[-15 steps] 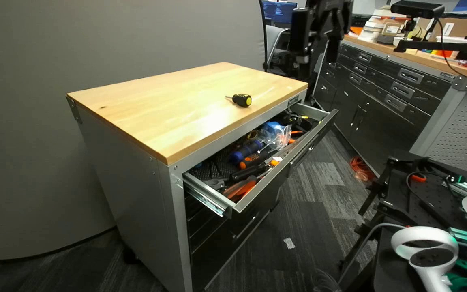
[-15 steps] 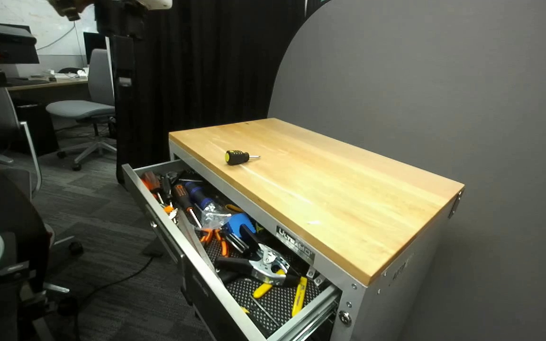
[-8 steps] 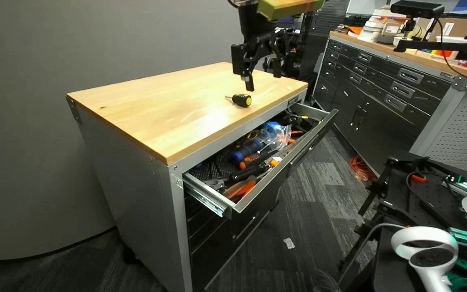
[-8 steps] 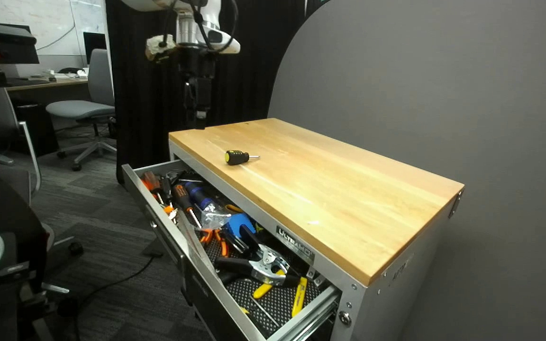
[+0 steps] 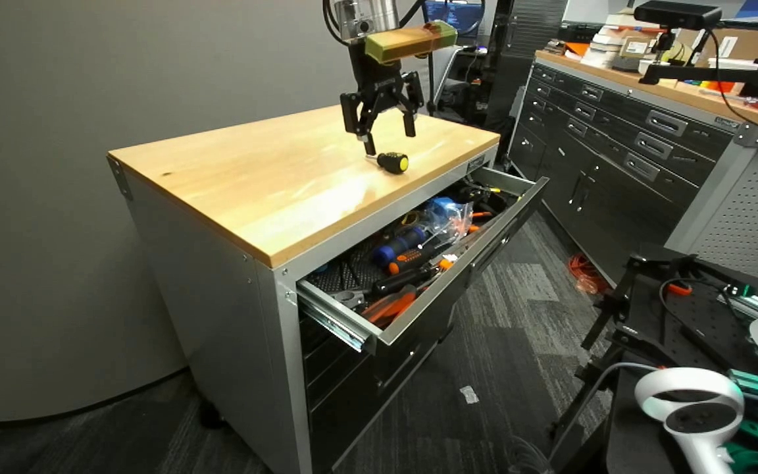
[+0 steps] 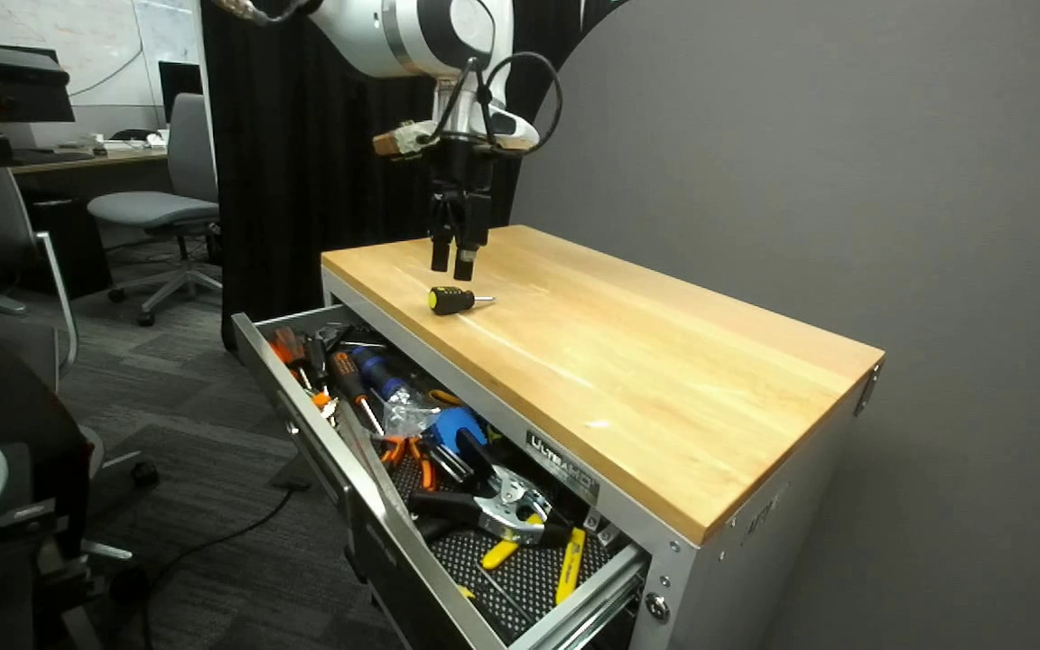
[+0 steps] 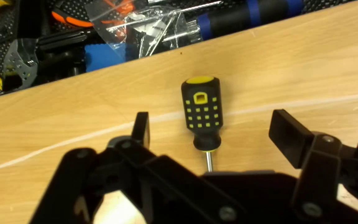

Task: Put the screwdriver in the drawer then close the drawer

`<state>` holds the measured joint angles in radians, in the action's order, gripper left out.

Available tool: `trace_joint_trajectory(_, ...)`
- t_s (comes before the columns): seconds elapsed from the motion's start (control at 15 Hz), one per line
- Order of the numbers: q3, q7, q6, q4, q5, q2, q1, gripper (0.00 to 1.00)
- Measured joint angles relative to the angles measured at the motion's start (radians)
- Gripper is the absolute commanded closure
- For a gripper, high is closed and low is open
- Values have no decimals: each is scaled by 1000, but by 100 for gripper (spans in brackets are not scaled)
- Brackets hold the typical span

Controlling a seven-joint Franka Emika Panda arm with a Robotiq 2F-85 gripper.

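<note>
The screwdriver (image 5: 393,162) is stubby and black with yellow dots and a yellow cap. It lies on the wooden worktop near the front edge in both exterior views (image 6: 452,301). In the wrist view the screwdriver (image 7: 202,112) points its cap toward the drawer, and its shaft end is hidden behind the gripper body. My gripper (image 5: 389,137) is open and empty, pointing down just above the screwdriver; it also shows in an exterior view (image 6: 452,264). In the wrist view the handle's lower part lies between the spread fingers, touching neither. The top drawer (image 5: 464,264) is pulled open, its rim also visible (image 6: 368,489).
The drawer holds several tools: a blue and black tool (image 5: 400,245), an orange and black handle (image 6: 347,375), a metal clamp (image 6: 506,510) and a plastic bag (image 6: 409,415). A grey partition (image 5: 221,66) stands behind the worktop (image 5: 254,178).
My gripper has come down and across, from high beside the cabinet to just above the screwdriver, staying open. The screwdriver and drawer have not moved.
</note>
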<state>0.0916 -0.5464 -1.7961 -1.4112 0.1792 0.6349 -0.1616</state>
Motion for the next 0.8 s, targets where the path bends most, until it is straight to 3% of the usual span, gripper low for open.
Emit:
trace_joint_trajectory(0.47, -30, 103, 161, 207, -92, 137, 2, 84)
trace_joint_trajectory(0.6, -42, 108, 184, 228, -114, 144, 8, 79)
trace_joint_trajectory(0.67, -47, 109, 184, 229, -129, 146, 13, 47)
trace_joint_trajectory(0.8, -50, 110, 185, 229, -161, 146, 27, 36)
